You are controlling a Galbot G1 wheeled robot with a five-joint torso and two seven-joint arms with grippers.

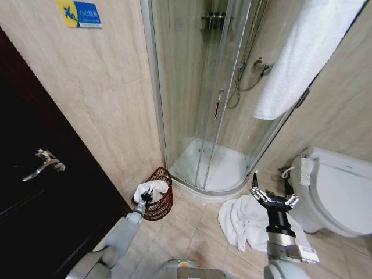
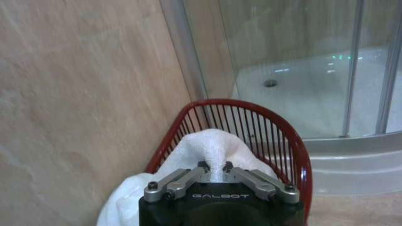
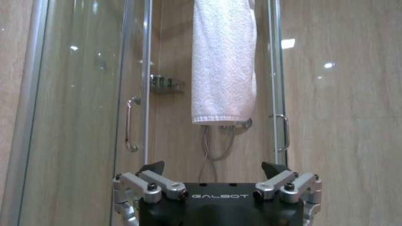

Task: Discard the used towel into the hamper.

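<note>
- The hamper [image 1: 158, 200] is sitting lower left of centre in the head view, wedged between the tiled wall [image 1: 110, 110] and the shower's glass edge [image 1: 152, 87].
- The left claw [image 2: 212, 165] is pinching the white towel [image 2: 207, 150], which is draping into the hamper.
- The right claw [image 1: 273, 195] is hanging released above the towel pile [image 1: 247, 221] on the floor.

Beige marble-look tiles cover the walls [image 1: 110, 99] and the floor [image 1: 192, 232]. A curved glass shower enclosure [image 1: 203, 87] fills the corner, its white tray [image 1: 224, 168] low inside, a hose and mixer [image 1: 256, 70] on the back wall. A dark door [image 1: 35, 192] with a silver lever handle [image 1: 43, 163] stands at the left; a white toilet [image 1: 340, 192] sits at the right, a blue-and-yellow sign [image 1: 79, 13] high up
</note>
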